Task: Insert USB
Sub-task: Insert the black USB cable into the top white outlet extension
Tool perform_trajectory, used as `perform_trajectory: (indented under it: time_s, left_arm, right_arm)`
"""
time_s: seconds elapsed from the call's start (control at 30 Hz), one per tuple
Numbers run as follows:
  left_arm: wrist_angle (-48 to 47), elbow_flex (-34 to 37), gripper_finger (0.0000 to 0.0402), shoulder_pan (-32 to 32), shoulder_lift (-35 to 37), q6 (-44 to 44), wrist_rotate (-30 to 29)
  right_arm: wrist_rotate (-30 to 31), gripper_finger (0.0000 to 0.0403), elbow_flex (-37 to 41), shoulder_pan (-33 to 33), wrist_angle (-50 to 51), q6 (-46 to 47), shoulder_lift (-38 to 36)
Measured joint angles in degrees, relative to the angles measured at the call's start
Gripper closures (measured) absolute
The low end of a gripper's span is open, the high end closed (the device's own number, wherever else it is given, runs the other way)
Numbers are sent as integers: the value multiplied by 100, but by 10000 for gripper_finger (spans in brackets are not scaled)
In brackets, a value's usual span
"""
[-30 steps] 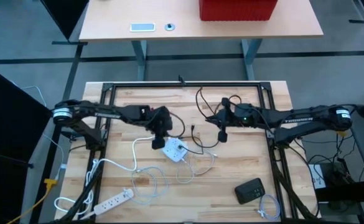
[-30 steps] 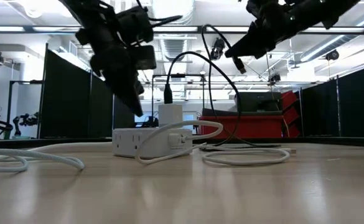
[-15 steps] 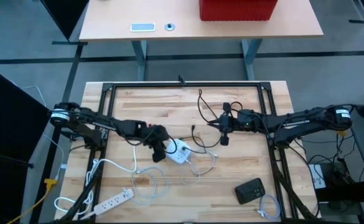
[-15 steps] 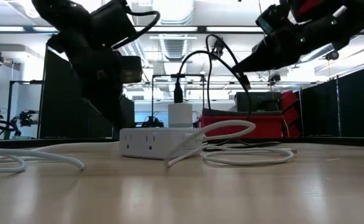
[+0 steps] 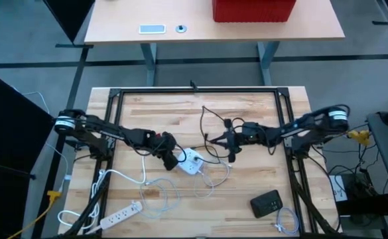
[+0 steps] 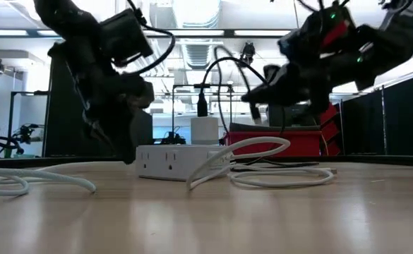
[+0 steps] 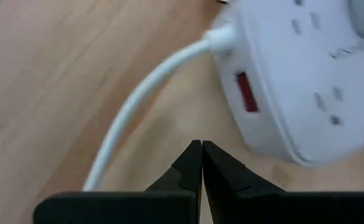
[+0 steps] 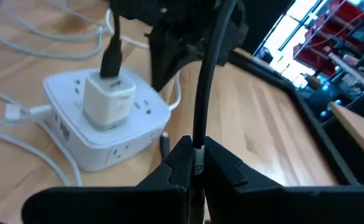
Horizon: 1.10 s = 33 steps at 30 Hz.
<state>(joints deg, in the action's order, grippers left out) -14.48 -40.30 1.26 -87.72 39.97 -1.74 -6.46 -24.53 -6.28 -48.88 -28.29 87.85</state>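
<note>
Even overhead light on my table (image 5: 247,192); ceiling strips (image 6: 192,33) glare in low view. Left wrist close-up of power strip (image 7: 300,81) blurred.

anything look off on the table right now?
Nothing damaged. The power strip sits askew among loose, tangled cables. A white charger is plugged into it with a black cable already in. The right end effector is shut on another black cable; the left end effector, shut and empty, sits beside the strip.

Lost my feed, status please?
Left gripper shut, empty, beside power strip. Right gripper shut on black cable, above the strip. Charger already plugged in.
</note>
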Motion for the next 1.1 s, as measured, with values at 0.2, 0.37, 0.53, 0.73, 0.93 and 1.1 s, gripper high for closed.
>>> perform_trajectory:
  time_s: [0.2, 0.37, 0.53, 0.73, 0.93, 1.1]
  left_arm:
    - [67, 108, 402, -347, -156, -560, -445]
    - [750, 110, 402, -895, -353, -1520, -785]
    - [1452, 102, 402, -1571, -502, -2546, -835]
    - [1696, -89, 402, -2035, -419, -3431, -494]
    - [1445, -464, 402, -1817, -93, -3601, 119]
    - [1171, -604, 402, -1506, 243, -3609, 117]
  right_arm:
    - [-458, 394, -336, -13, -18, -92, 561]
    - [-885, 394, -712, -52, 208, -189, 870]
    - [-894, 394, -971, -67, 568, -282, 1160]
    - [-904, 394, -974, -171, 664, -572, 936]
    - [-1954, 394, -1347, -595, 1445, -783, 467]
    - [-2688, 394, -1886, -1019, 2512, -623, 284]
